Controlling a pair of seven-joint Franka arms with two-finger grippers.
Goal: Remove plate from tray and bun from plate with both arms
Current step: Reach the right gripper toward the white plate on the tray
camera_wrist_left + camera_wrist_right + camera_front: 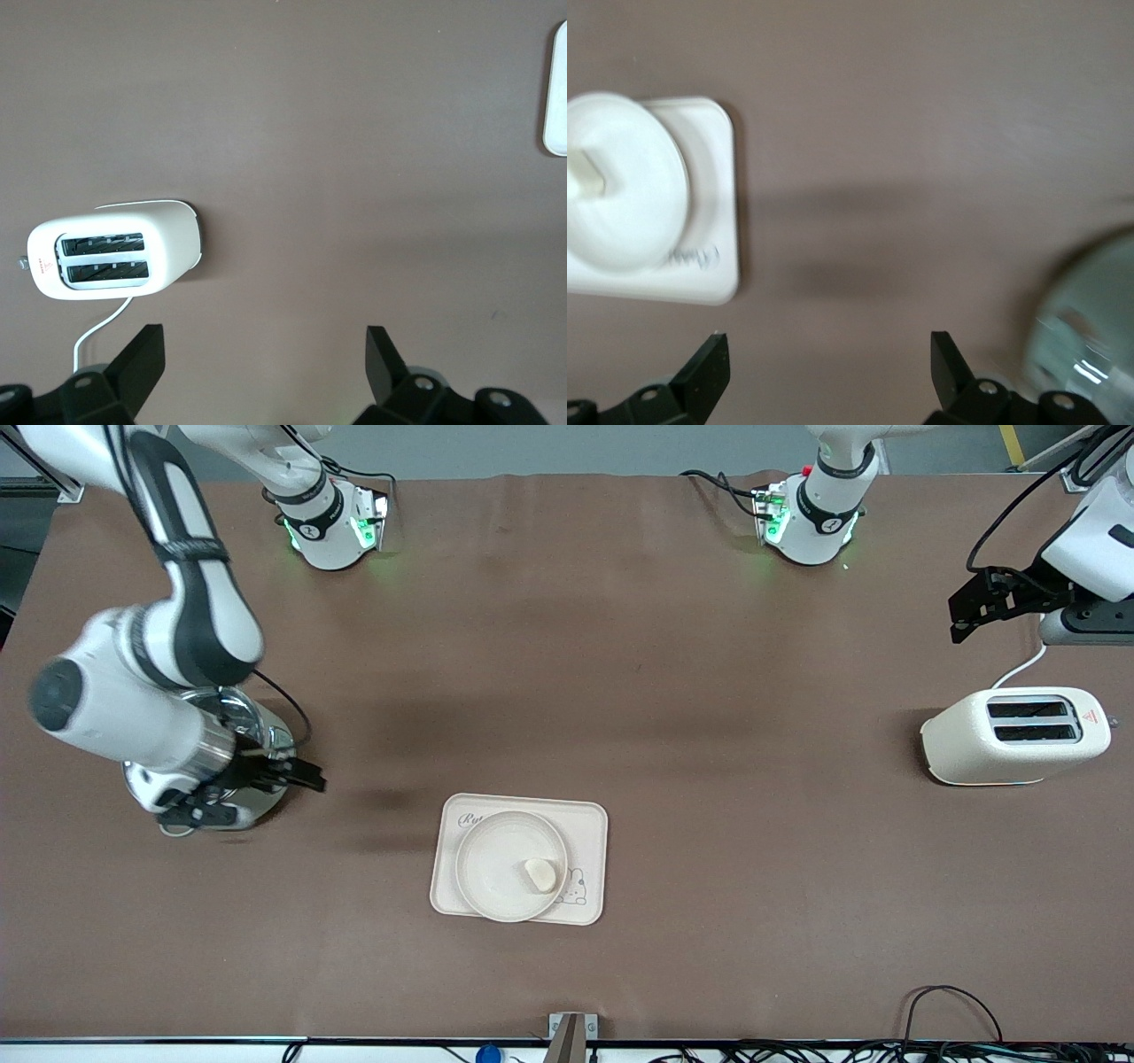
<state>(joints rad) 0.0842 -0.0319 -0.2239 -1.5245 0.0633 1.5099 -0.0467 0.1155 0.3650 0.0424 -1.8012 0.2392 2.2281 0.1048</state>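
The round cream plate [490, 849] lies on the rectangular cream tray [591, 821] near the front middle of the table. The small pale bun [540, 874] lies on the plate. My right gripper [303, 776] is open and empty, in the air beside a steel pot, toward the right arm's end from the tray. Its wrist view shows its open gripper [828, 354], the plate [633, 204], the bun [586, 173] and the tray [709, 270]. My left gripper [961, 622] is open and empty over bare table by the toaster; its wrist view shows it too [261, 354].
A shiny steel pot [251, 722] stands under the right arm's wrist, also in the right wrist view [1090, 328]. A white two-slot toaster [1014, 735] with a white cord stands at the left arm's end, also in the left wrist view [111, 252].
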